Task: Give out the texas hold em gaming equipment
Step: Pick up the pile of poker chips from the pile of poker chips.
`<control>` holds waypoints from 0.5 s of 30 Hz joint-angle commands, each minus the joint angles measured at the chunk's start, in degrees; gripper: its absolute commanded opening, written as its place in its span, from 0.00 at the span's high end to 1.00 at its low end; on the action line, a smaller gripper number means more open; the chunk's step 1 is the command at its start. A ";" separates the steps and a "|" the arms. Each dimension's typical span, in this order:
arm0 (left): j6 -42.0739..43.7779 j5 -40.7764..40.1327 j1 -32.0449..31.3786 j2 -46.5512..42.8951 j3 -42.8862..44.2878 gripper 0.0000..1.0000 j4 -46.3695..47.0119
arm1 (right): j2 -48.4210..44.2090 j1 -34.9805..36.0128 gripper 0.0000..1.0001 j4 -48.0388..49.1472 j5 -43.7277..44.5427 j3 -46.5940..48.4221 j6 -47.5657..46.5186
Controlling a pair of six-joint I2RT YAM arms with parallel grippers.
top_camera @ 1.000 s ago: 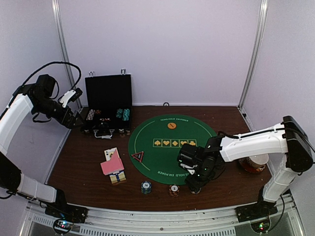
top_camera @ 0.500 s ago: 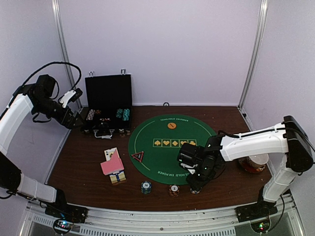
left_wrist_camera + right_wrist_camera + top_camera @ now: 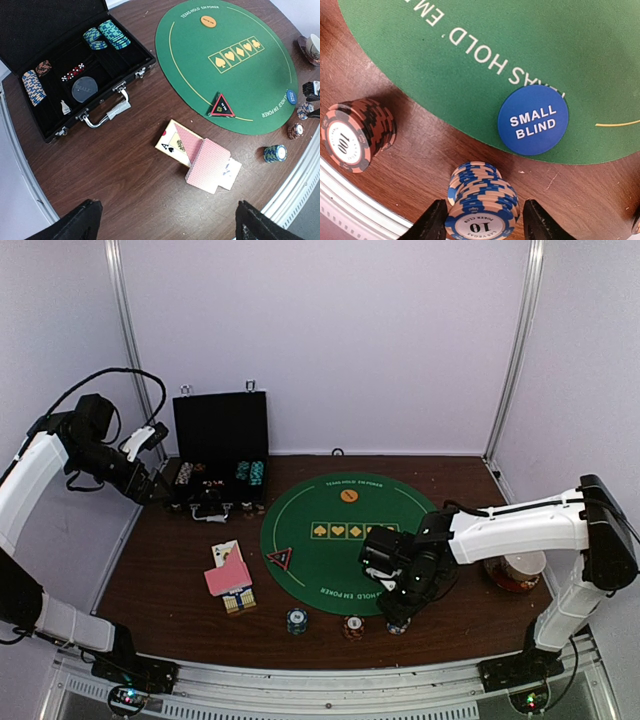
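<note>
A: Brown wooden table point(image 3: 160, 580) lies under everything. What is hard to see?
B: Of the right pincer point(image 3: 484, 222) only two fingertips show, cut off below. They stand on both sides of the blue-and-white striped chip stack point(image 3: 482, 200) marked "10"; if they press it, I cannot tell.
A: Ahead of it?
B: There is a round blue disc point(image 3: 533, 120) reading "SMALL BLIND", on the green felt mat point(image 3: 580, 40). To its left, a red-brown chip stack point(image 3: 355, 135) marked "100".
A: And the left pincer point(image 3: 172, 222)?
B: Wide open, empty. Far ahead, the black hinged case point(image 3: 50, 20) holds chip stacks point(image 3: 114, 34) and dice point(image 3: 72, 75).

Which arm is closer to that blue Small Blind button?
Right. The right gripper hangs just beside the button, straddling a blue chip stack; the left gripper is far off by the black case.
</note>
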 commanded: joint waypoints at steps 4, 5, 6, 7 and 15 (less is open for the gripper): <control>0.91 0.96 0.36 -1.04 -0.32 0.03 0.53 | -1.62 0.32 0.47 -0.99 0.47 1.13 -0.01; 0.87 1.03 0.33 -1.00 -0.31 0.02 0.53 | -1.49 0.27 0.47 -0.96 0.42 1.06 -0.02; 0.91 1.07 0.38 -1.02 -0.27 0.02 0.49 | -1.27 0.31 0.47 -0.92 0.46 1.01 -0.06; 0.88 1.08 0.33 -0.97 -0.23 0.02 0.53 | -1.02 0.32 0.48 -0.88 0.40 0.84 -0.09; 0.82 1.01 0.37 -1.26 -0.24 0.02 0.52 | -0.36 0.32 0.51 -0.10 0.08 -0.14 -0.19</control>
